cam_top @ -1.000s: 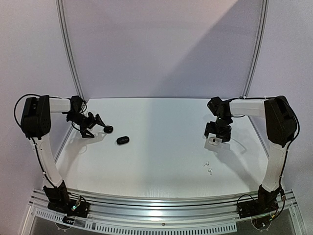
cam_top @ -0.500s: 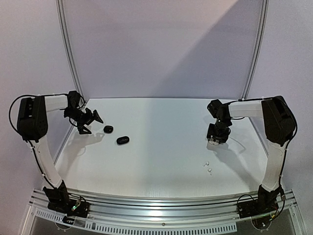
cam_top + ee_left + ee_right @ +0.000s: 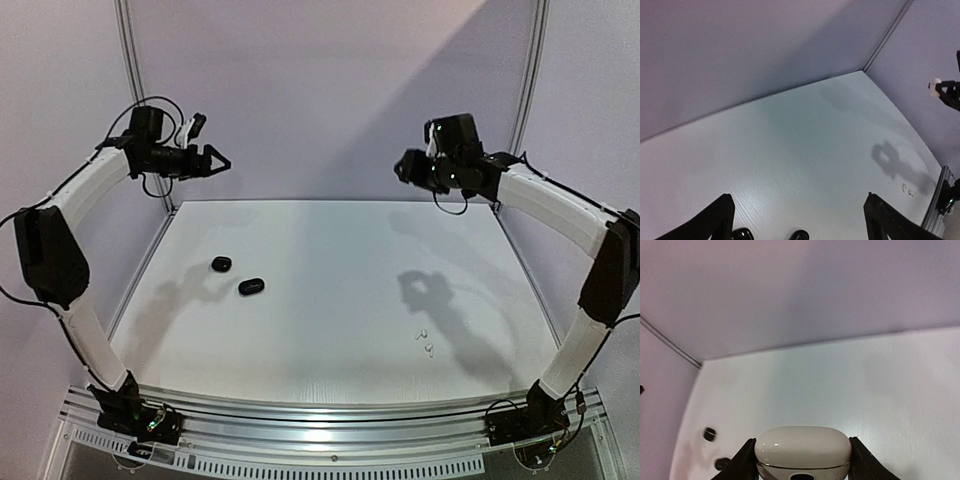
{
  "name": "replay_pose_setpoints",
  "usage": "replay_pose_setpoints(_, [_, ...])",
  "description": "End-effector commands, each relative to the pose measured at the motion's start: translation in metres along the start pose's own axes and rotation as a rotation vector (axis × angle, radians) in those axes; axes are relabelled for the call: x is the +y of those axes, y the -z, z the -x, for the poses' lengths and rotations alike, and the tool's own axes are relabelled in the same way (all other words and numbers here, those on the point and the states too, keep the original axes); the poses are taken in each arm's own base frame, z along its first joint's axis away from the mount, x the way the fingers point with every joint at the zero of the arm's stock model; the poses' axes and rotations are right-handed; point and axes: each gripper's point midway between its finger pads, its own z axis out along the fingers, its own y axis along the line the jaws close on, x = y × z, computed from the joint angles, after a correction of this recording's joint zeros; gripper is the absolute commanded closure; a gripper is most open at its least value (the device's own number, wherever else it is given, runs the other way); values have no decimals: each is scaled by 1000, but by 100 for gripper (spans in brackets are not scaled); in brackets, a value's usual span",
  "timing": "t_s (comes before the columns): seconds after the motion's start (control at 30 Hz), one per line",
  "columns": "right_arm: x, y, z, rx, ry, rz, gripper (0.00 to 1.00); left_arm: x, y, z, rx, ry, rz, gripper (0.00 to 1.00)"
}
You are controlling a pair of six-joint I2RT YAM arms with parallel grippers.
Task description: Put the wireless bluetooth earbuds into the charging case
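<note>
While the right gripper clasps the closed charging case high above the table, the left gripper hangs spread, empty; white earbuds lie on the table's near-right. Next, seemingly: open it.

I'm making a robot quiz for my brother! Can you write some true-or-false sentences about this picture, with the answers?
1. The right gripper holds a white charging case. True.
2. The left gripper grips something black. False: it is open and empty, up above the table.
3. Two white earbuds lie on the table. True.
4. The two black objects lie beside the earbuds. False: they lie apart from them, on the table's left side.
</note>
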Motion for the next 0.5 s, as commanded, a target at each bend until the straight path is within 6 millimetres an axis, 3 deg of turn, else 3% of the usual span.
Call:
replay_pose_setpoints(0.0, [101,76,92,-364,55,293,84,-70,23,34,-216,-423,-178,8])
replay_pose_setpoints(0.17, [185,129,110,-537,122,523,84,-162,28,41,-477,-728,-259,7])
replay_pose_setpoints(0.27, [217,147,108,-576,136,632,84,-209,41,56,-647,-730,-320,7])
replay_pose_setpoints(0.47, [268,172,94,-561,197,846,82,-257,51,71,-822,-660,-417,14])
